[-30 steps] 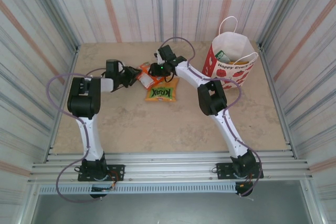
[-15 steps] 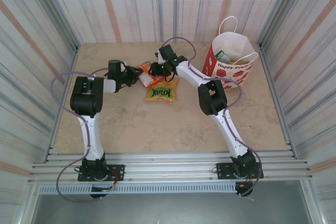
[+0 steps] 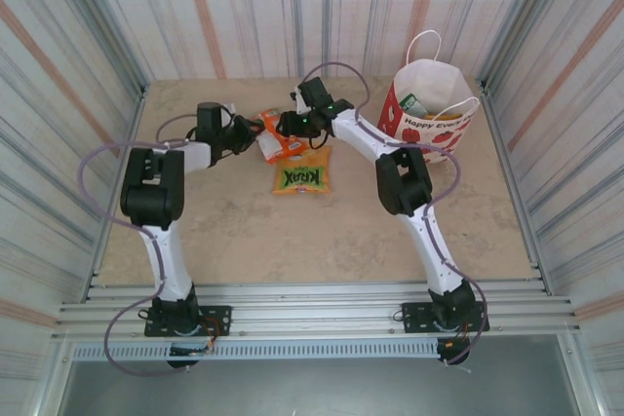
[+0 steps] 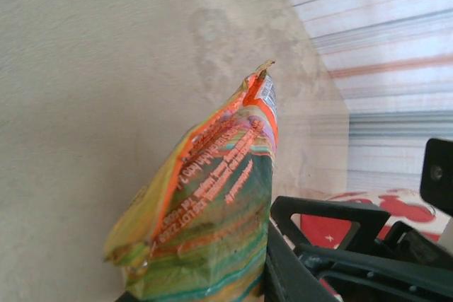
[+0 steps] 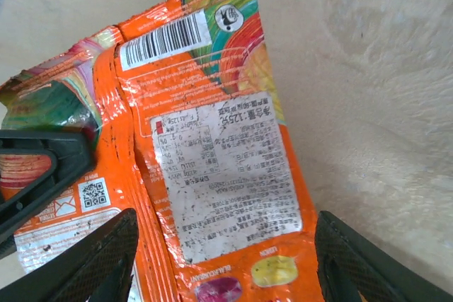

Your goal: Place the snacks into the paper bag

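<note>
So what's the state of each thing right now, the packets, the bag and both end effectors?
orange packet: crinkled, gripped at one edge by the left end effector.
KRAX packet: lying flat on the table, untouched.
paper bag: upright, mouth open, packets inside.
left end effector: shut on the orange packet.
right end effector: open, fingers on either side of the orange packet.

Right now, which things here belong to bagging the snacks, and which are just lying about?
Job: orange packet, KRAX packet, paper bag, packets in the bag.
Just surroundings: table, striped walls, metal rail.
</note>
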